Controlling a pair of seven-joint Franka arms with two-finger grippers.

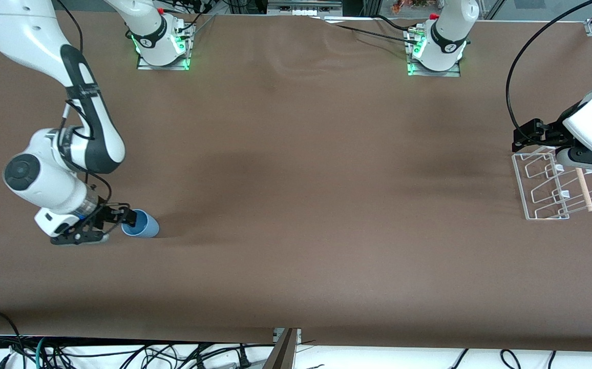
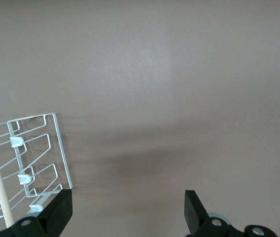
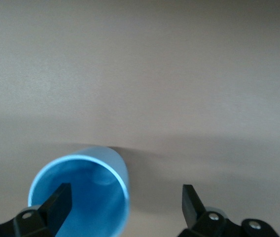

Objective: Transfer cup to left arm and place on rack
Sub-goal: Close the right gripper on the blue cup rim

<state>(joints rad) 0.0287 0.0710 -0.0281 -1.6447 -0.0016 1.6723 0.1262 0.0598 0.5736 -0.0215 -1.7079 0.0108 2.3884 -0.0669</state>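
Note:
The light-blue cup (image 1: 142, 225) stands upright on the brown table toward the right arm's end, its mouth facing my right gripper (image 1: 124, 225). In the right wrist view the cup (image 3: 81, 197) shows its open mouth, and the right gripper (image 3: 126, 195) is open, with one finger at the mouth and the other outside the wall. The white wire rack (image 1: 547, 184) with its wooden rod (image 1: 584, 192) stands toward the left arm's end. My left gripper (image 1: 522, 137) hangs open and empty over the rack's end farthest from the front camera. The left wrist view shows the left gripper (image 2: 127, 197) beside the rack (image 2: 36, 148).
The brown table cover (image 1: 296, 169) is wrinkled near the arms' bases. Cables hang along the table edge nearest the front camera (image 1: 122, 353).

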